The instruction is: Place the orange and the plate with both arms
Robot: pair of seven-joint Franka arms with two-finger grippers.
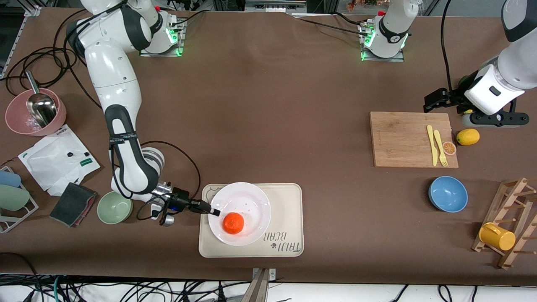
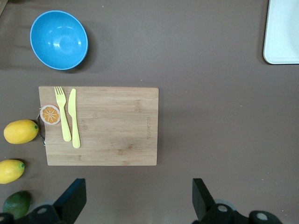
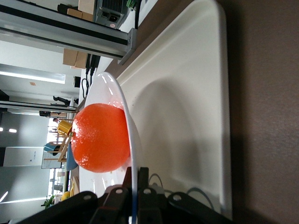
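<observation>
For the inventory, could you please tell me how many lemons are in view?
2. One lemon lies beside the board, by the slice; the other lies next to it, farther from the front camera. More may be hidden.

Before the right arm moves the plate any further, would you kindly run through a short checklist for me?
1. Right pincer shut on the plate rim: ok.
2. Orange resting on the plate: ok.
3. Plate lying on the tray: no, still held above it.
4. Plate fully flat on the tray: no.
5. Left pincer open, holding nothing, waiting over the table beside the cutting board: ok.
</observation>
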